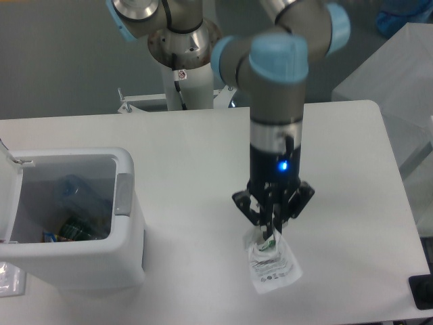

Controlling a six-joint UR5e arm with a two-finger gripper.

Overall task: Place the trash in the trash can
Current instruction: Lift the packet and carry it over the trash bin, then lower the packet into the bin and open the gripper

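- The gripper (272, 230) is closed on the top edge of the packet (272, 263), pinching it so the pouch hangs below, tilted, apparently clear of the counter (189, 156).
- A pinch at the edge suits a thin, floppy thing: there is little else to hold, though it may swing or slip in transit.
- The trash can (74, 217) stands well to the left of the packet with its lid (8, 196) swung open, so the mouth is ready to receive.
- Inside the trash can lies the bottle (81, 196), already disposed of, with other darker scraps beside it.
- Judged from this, the packet is the last piece, and needs carrying over the trash can's rim before release.
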